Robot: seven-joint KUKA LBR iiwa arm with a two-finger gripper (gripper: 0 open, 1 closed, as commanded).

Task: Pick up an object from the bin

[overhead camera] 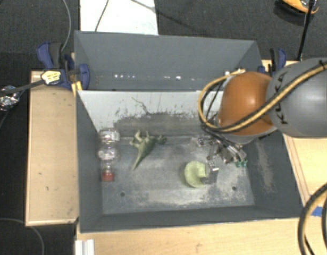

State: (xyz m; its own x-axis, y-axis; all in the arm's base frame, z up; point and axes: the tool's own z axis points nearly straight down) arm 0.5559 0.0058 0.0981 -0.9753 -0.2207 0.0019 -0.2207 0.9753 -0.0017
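Note:
My gripper (211,170) is low over the bin floor, right of centre, under the orange wrist cover. Its metal fingertips reach the right edge of a pale green round thing (194,173) lying on the floor. That thing looks like a soft ball or a cut piece of fruit. I cannot tell whether the fingers are round it or only beside it. Further left lies a green toy dinosaur (143,146) with its tail pointing toward the front left.
A clear plastic bottle with a red cap (107,155) lies along the left wall of the bin. The arm and its yellow and black cables hang over the right rear part of the bin.

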